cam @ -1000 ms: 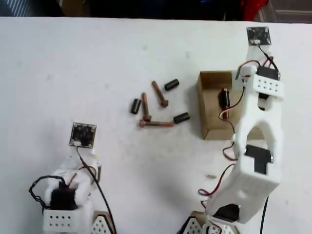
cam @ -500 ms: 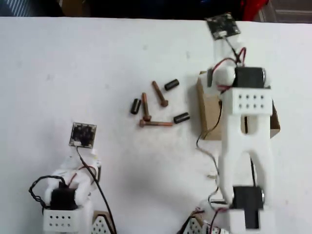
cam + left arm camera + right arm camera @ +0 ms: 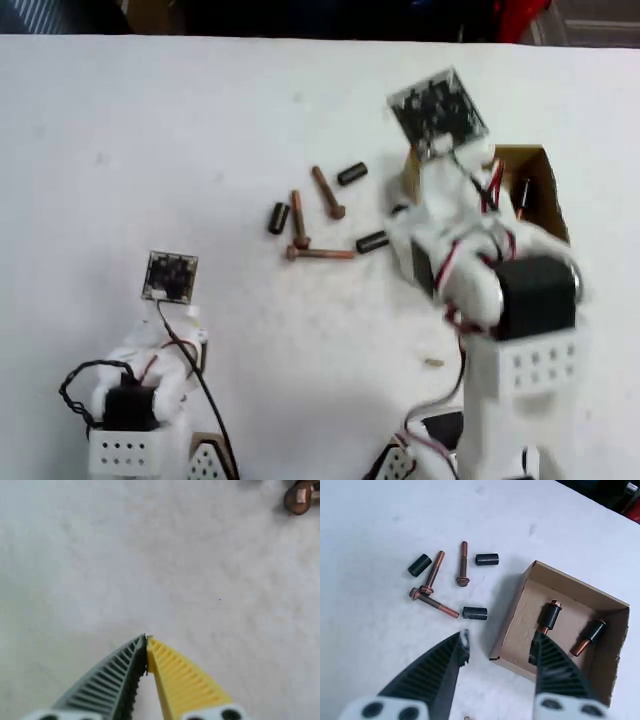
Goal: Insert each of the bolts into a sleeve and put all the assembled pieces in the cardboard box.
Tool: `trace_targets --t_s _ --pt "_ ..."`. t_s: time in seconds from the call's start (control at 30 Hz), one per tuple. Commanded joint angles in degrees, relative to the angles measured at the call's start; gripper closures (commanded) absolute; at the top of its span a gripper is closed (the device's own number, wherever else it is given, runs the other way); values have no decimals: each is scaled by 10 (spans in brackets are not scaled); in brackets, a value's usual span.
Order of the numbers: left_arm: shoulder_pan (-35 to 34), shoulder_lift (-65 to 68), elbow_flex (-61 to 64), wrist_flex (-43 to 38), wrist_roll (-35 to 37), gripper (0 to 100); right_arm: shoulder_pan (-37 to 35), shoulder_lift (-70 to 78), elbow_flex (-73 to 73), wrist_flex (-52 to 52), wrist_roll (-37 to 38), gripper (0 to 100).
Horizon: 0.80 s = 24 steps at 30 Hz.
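Keeps left gripper pressed together, idle at the near table edge. Leaves three bolts and three sleeves loose mid-table. Has swung right gripper, spread wide, back off the cardboard box holding two assembled pieces; next pairing likely due.

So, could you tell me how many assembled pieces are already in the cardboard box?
2. One assembled piece lies near the middle of the cardboard box, the other nearer a side wall. The right gripper covers part of the floor, so another could be hidden.
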Motion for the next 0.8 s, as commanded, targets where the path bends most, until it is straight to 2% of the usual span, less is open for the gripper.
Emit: trace_targets --t_s 0.0,0.1,0.33,0.7,0.77 --pt "7 -2 -1 8 -5 976 -30 -68 65 -5 1 821" --pt "7 -2 -1 8 -5 976 -37 -107 164 -77 1 821" --pt "7 -2 -1 8 -5 976 -36 -145 411 -317 6 822" --pt "7 -2 -1 8 -5 976 -35 -139 599 -563 7 822" --pt "7 -2 -1 8 -5 976 -35 -139 619 -599 35 822"
